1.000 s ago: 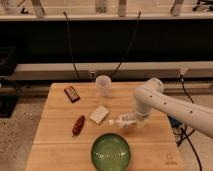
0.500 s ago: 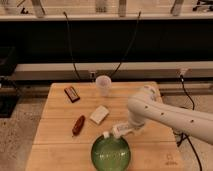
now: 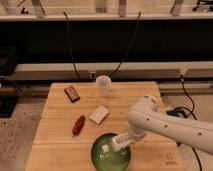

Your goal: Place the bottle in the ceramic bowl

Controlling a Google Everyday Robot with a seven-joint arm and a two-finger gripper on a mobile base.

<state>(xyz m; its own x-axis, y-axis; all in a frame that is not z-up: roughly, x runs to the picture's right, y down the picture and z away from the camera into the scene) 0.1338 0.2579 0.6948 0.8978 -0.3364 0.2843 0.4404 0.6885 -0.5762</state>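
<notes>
The green ceramic bowl (image 3: 112, 153) sits on the wooden table (image 3: 55, 125) near its front edge. The small clear bottle (image 3: 113, 144) with its white cap lies tilted, cap pointing down-left, over the inside of the bowl. My gripper (image 3: 122, 137) is at the bowl's far right rim and holds the bottle's rear end. The white arm runs off to the right. Whether the bottle touches the bowl's floor I cannot tell.
A translucent whitish cup (image 3: 103, 85) stands at the table's back. A flat white block (image 3: 99, 114) lies in the middle. A red-brown object (image 3: 78, 125) lies left of the bowl, a dark packet (image 3: 72, 93) at the back left. Cables hang behind.
The arm has moved left and toward the front, carrying the bottle from beside the white block to over the bowl.
</notes>
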